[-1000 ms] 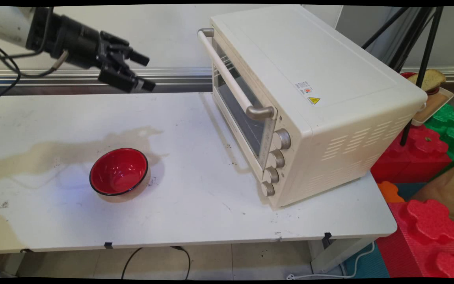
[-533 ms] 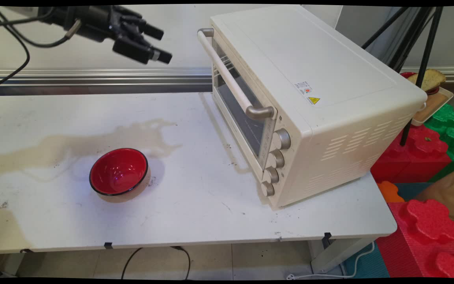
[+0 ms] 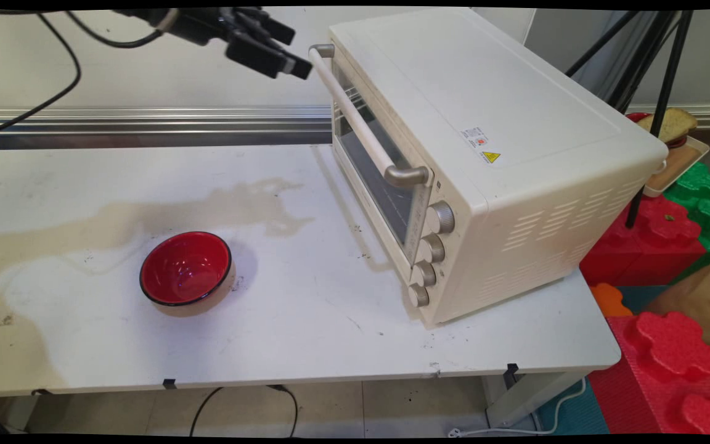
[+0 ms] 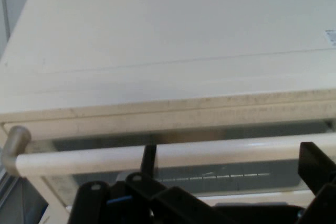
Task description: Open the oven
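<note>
The gripper (image 3: 293,52), fingers spread apart and empty, is being held high beside the far end of the oven's handle (image 4: 173,153). On the oven (image 3: 484,123) top, a small warning sticker (image 3: 483,148) is showing, its writing unreadable. A red bowl (image 3: 185,268) is sitting on the table (image 3: 306,320), well apart.

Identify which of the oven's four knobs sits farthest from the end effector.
The bottom knob, lowest in the column on the oven; the end effector hovers by the handle's far end.
</note>
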Tool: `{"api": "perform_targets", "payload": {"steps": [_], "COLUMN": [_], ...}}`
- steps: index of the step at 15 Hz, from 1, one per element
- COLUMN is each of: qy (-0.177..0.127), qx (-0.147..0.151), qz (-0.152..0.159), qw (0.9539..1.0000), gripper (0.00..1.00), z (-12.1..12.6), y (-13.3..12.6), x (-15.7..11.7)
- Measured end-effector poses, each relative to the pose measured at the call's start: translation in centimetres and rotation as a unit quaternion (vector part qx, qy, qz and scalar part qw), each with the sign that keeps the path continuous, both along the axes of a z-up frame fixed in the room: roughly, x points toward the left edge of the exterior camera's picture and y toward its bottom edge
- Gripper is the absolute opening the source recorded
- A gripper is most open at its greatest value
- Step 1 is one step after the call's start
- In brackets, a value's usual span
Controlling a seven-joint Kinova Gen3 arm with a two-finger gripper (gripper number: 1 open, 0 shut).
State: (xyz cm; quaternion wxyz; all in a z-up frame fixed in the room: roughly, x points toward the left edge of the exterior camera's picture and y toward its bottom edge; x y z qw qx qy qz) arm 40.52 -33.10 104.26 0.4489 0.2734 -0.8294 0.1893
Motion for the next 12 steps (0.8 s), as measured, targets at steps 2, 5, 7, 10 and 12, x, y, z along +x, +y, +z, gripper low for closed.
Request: {"api": "perform_targets", "payload": {"steps": [2, 5, 7, 10, 12], "qy": [-0.001, -0.003, -0.004, -0.01, -0.015], "qx": [0.003, 0.008, 0.012, 0.019, 0.022], "qz": [-0.002, -0.005, -0.006, -0.007, -0.009], "qw": [1.0, 1.0, 0.9999, 0.9998, 0.9996], "gripper": [1.0, 1.0, 1.0, 1.0, 1.0], "z": [0.0, -0.2, -0.4, -0.8, -1.1], "y": [-0.9, -2.0, -2.6, -3.3, -3.6], "x": [-1.2, -2.6, -3.5, -4.7, -5.2]}}
